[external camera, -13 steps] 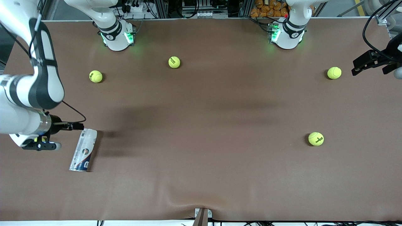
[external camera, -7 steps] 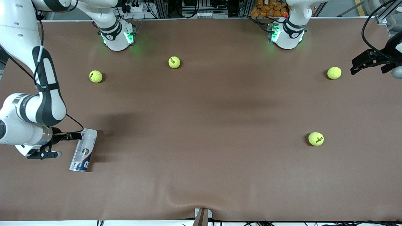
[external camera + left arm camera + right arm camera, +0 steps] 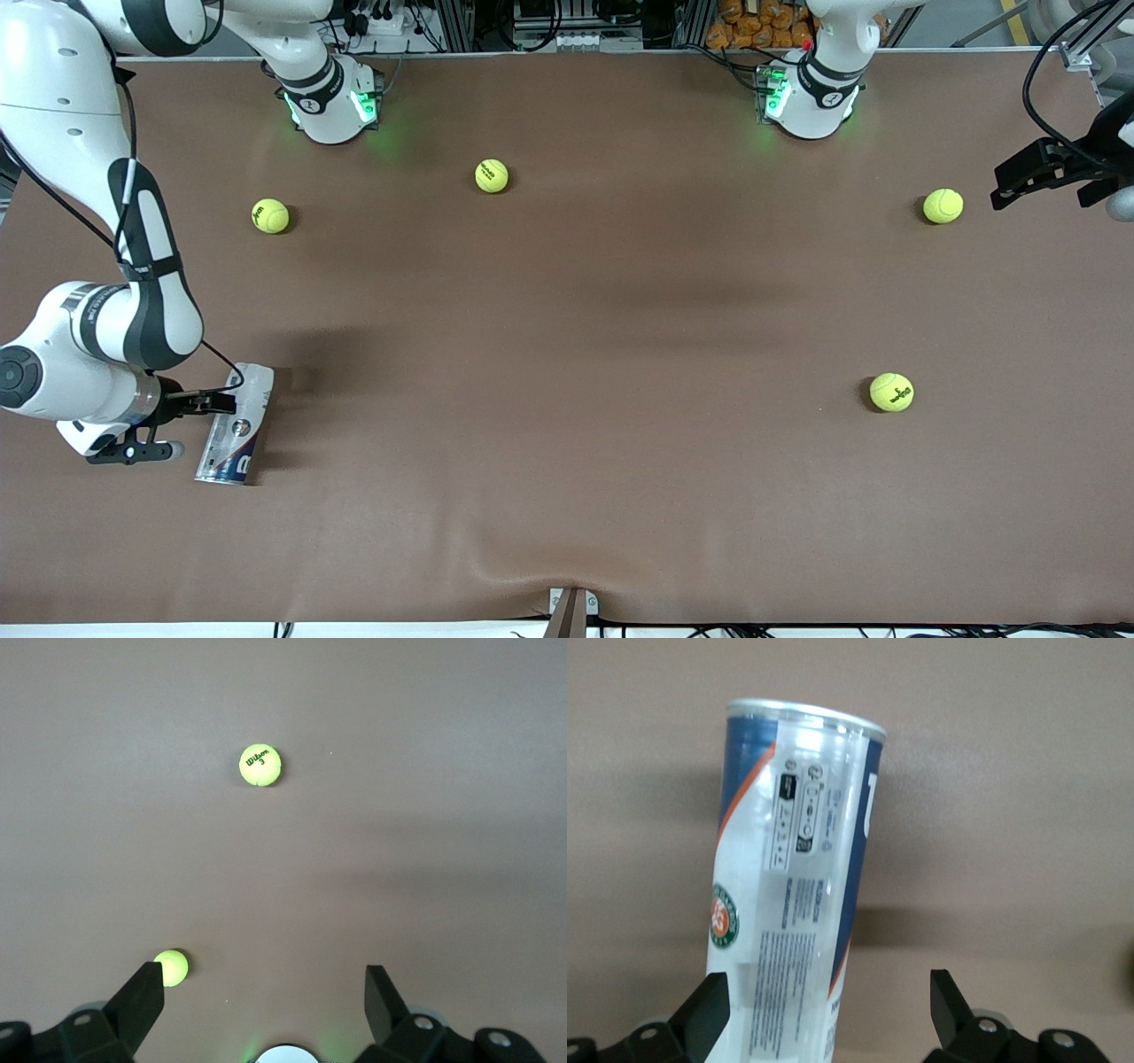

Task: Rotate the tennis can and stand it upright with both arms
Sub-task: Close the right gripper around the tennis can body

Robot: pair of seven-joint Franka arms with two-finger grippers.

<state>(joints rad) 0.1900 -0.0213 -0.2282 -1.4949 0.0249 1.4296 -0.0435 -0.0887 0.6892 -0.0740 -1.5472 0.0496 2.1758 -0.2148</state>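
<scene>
The tennis can point(image 3: 235, 430) lies on its side on the brown table at the right arm's end, its metallic rim toward the front camera. My right gripper point(image 3: 217, 403) is open, low at the can's clear end. In the right wrist view the can point(image 3: 793, 877) runs between the spread fingers, close to one fingertip point(image 3: 713, 997), and my right gripper point(image 3: 829, 990) is not closed on it. My left gripper point(image 3: 1019, 182) is open and empty, held up at the left arm's end of the table; it waits there. The left wrist view shows it point(image 3: 264, 981) over the table.
Several yellow-green tennis balls lie loose: one point(image 3: 270, 215) and one point(image 3: 492, 175) near the right arm's base, one point(image 3: 943, 206) beside the left gripper, one point(image 3: 891, 392) nearer the front camera. Two balls show in the left wrist view point(image 3: 260, 765) point(image 3: 170, 967).
My right arm has swung its gripper lower and toward the front camera, along the can's clear end. The can has not moved. The left gripper has barely shifted.
</scene>
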